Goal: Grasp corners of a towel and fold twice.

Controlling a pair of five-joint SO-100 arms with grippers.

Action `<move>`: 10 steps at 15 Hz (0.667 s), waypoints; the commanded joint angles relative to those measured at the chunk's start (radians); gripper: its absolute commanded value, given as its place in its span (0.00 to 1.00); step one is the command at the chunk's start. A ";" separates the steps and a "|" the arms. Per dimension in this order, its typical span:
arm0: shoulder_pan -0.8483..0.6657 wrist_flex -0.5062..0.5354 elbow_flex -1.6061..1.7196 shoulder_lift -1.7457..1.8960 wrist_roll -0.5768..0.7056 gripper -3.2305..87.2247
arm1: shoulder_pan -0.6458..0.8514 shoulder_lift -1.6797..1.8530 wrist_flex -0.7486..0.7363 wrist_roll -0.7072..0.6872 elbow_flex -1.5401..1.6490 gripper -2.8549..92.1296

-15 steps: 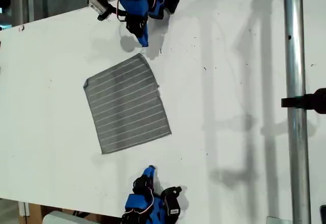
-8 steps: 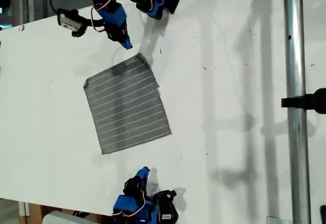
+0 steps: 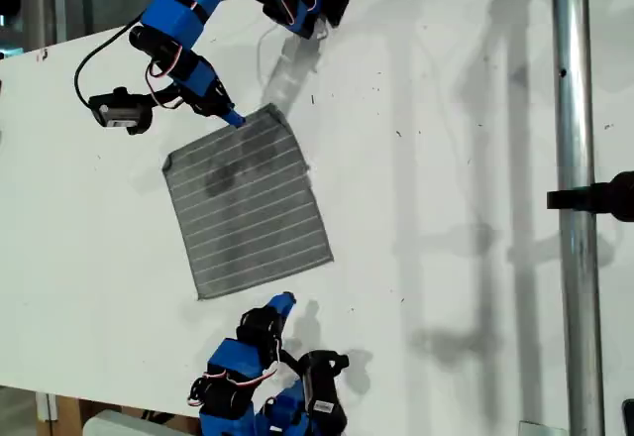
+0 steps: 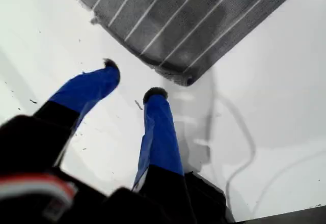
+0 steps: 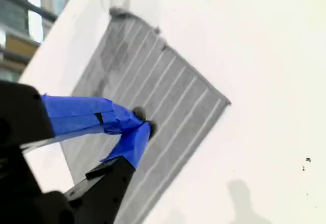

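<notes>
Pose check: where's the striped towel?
The grey white-striped fabric towel lies flat on the white table, exterior view's left half, between my first gripper and my second gripper.

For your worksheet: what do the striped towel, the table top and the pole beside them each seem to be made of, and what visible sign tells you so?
Towel: woven fabric, matt grey with thin white stripes; a hemmed edge and visible weave show in the first wrist view.
Table: smooth white board, probably painted or laminated; faintly glossy, with dark specks.
Pole: likely metal; silvery, with a bright highlight along its length.

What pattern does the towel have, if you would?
Grey with thin white stripes; the towel shows best in the exterior view.
</notes>
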 commanded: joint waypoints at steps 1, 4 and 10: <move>0.040 -0.015 -0.104 -0.018 0.109 0.32 | 0.025 -0.015 -0.006 -0.031 -0.077 0.32; 0.014 0.037 -0.138 -0.037 0.189 0.35 | 0.040 -0.040 -0.029 -0.048 -0.067 0.35; 0.012 0.153 -0.299 -0.391 0.152 0.36 | 0.038 -0.107 -0.218 -0.058 0.169 0.34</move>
